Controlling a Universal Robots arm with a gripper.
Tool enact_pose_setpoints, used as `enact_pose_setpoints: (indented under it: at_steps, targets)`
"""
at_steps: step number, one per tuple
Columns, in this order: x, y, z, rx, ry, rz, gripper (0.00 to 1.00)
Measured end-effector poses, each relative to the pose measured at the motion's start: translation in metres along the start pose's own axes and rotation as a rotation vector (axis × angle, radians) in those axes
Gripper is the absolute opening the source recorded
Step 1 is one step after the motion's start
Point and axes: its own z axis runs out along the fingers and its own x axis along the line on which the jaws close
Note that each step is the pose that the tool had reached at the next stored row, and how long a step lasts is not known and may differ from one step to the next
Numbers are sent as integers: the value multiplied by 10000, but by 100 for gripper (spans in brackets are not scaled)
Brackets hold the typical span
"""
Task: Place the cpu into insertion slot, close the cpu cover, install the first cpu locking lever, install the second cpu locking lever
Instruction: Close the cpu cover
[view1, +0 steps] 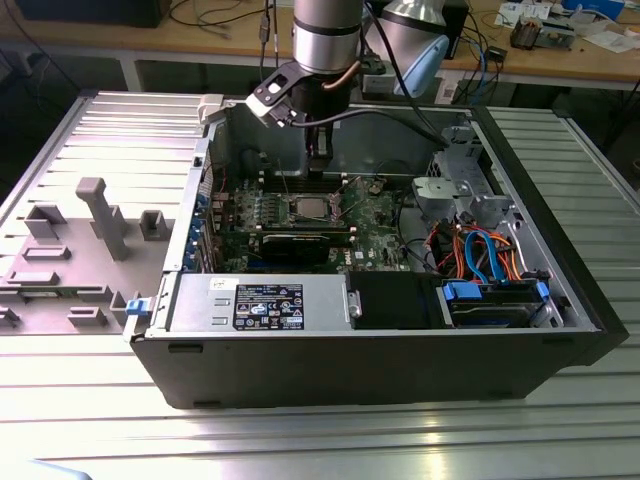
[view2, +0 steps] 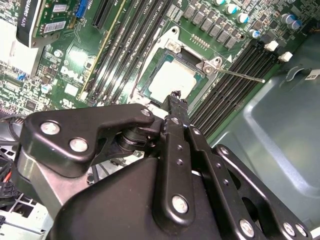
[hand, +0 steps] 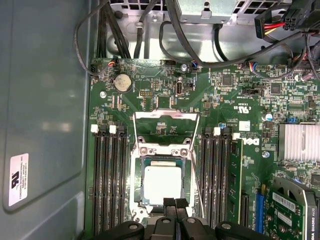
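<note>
A ribbed aluminium bench (view1: 90, 430) carries one open black computer case (view1: 350, 370). In the exterior view the arm's black end effector (view1: 318, 158) reaches down inside it, above the small square silver-grey cpu (view1: 308, 208).

In the first wrist view that single cpu (hand: 162, 184) lies seated in the one metal-rimmed insertion slot (hand: 139, 186). The one thin silver cpu cover (hand: 165, 115) stands swung open beside it. We count two thin wire locking levers (hand: 197, 182), both apparently released. The end effector's fingertips (hand: 169, 204) are drawn together, gripping nothing, at the slot's edge.

In the second wrist view they hover just over the cpu (view2: 170, 75).

We judge the placing done and the cover-closing in hand; it calls for a push on the raised frame.
</note>
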Motion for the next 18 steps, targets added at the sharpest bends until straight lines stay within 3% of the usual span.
enact_pose_setpoints:
  at_steps: [7, 18]
  targets:
    - [0, 18, 0, 0, 1, 1, 11]
    - [-4, 112, 0, 30, 3, 0, 11]
